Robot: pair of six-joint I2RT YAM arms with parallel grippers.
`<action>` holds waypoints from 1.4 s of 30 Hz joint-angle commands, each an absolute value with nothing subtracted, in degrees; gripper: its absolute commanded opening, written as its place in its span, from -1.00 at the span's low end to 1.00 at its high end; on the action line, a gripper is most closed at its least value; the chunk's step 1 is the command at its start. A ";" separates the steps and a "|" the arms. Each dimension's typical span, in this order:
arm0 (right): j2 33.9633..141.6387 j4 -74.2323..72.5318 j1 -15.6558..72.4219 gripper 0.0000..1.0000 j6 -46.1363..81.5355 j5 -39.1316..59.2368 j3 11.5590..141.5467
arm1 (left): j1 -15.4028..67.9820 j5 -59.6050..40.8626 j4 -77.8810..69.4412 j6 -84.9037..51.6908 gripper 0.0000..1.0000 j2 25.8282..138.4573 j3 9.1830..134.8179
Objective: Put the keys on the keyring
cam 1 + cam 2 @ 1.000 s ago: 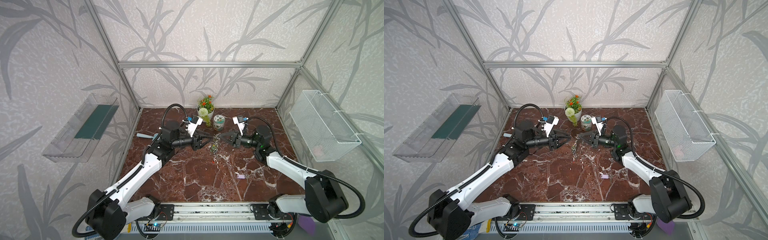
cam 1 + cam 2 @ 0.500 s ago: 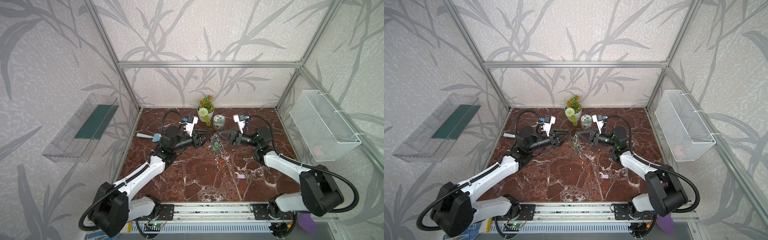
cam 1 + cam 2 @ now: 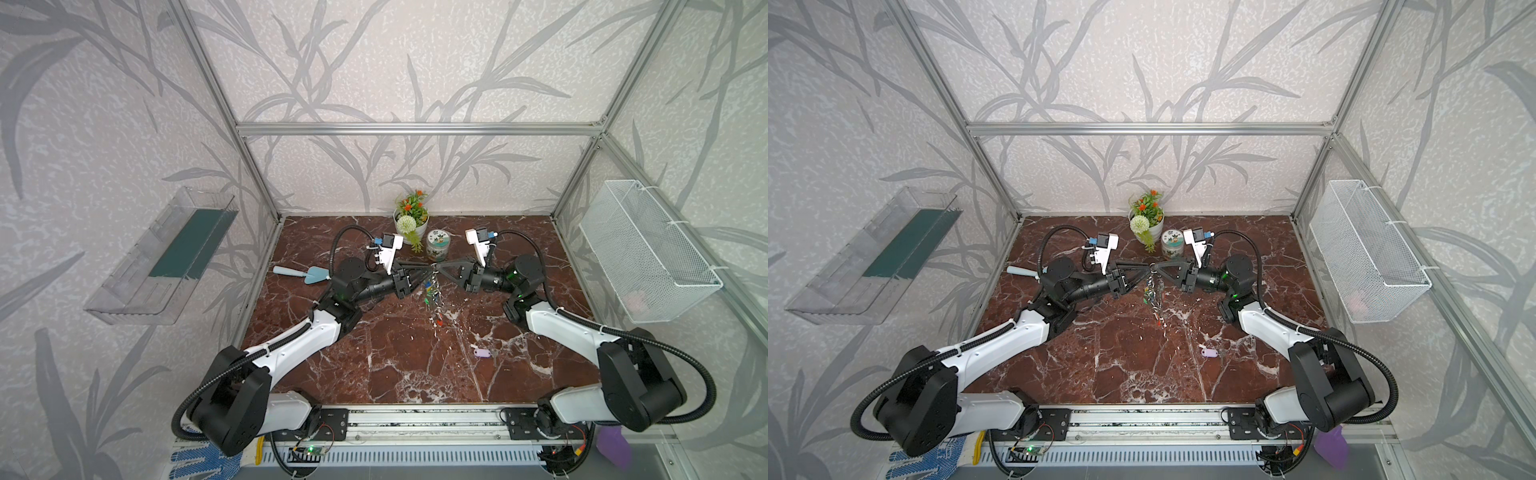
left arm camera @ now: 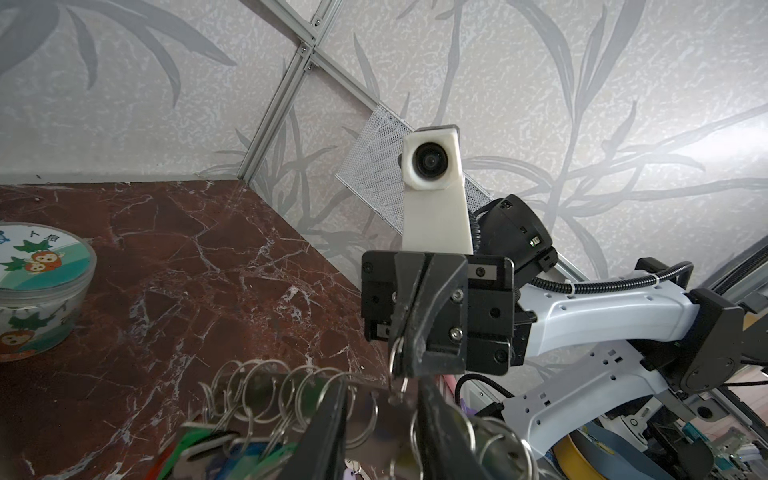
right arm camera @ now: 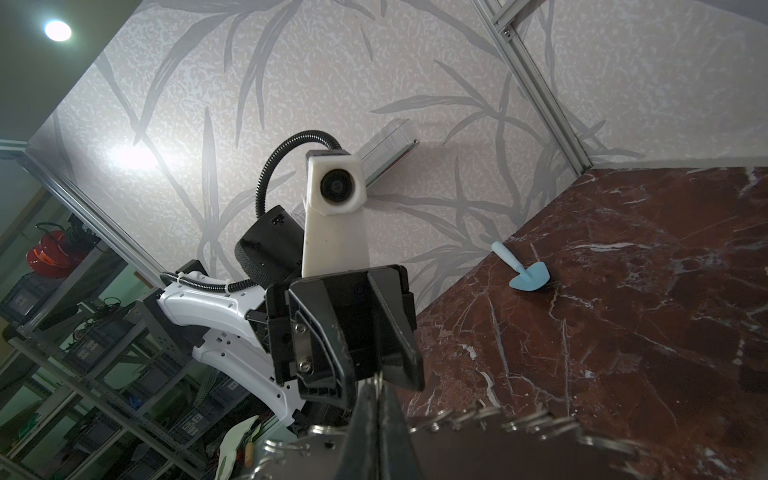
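Partly legible Chinese characters on the round tub lid (image 4: 39, 266).

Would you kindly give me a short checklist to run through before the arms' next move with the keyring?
1. Grip of the right gripper on the keyring: ok, shut on its loop.
2. Grip of the left gripper on the loop: not ok, its jaws stand apart either side of the wire.
3. Keyring raised, bunch hanging below the grip: ok.
4. The keys, lilac-tagged, lying alone on the table, nothing on them: ok.
5. A gripper free to fetch the keys: not ok, both are at the keyring.
6. Loop opened for threading: cannot tell.
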State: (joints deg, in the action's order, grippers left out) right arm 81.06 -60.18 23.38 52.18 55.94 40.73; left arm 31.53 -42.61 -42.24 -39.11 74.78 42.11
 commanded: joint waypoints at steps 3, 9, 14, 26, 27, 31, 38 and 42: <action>80.82 -65.56 23.81 -1.00 52.89 54.86 40.78 | 32.08 -43.59 -45.72 -40.10 -0.48 74.65 41.13; 81.12 -66.17 23.85 -1.00 53.35 54.81 40.92 | 32.18 -43.62 -45.45 -40.08 -0.52 74.81 41.08; 81.28 -66.23 24.07 -1.00 53.51 54.88 40.83 | 32.41 -43.78 -46.44 -40.81 -0.59 75.63 41.55; 81.64 -66.75 24.04 -1.00 53.78 55.18 40.55 | 32.51 -44.51 -47.14 -41.67 -0.88 76.60 41.74; 81.74 -66.88 24.08 -1.00 53.87 55.24 40.60 | 32.55 -44.52 -46.99 -41.55 -0.90 76.45 41.75; 81.89 -67.24 24.08 -1.00 53.88 55.43 40.52 | 32.40 -43.61 -44.89 -40.39 -1.00 75.52 41.86; 80.65 -65.47 24.08 -0.92 52.50 55.89 40.29 | 32.41 -41.84 -30.07 -30.65 -1.00 71.71 45.33; 79.72 -65.66 22.93 -0.54 53.40 56.07 39.88 | 32.43 -42.63 -20.18 -23.19 -1.00 68.91 48.18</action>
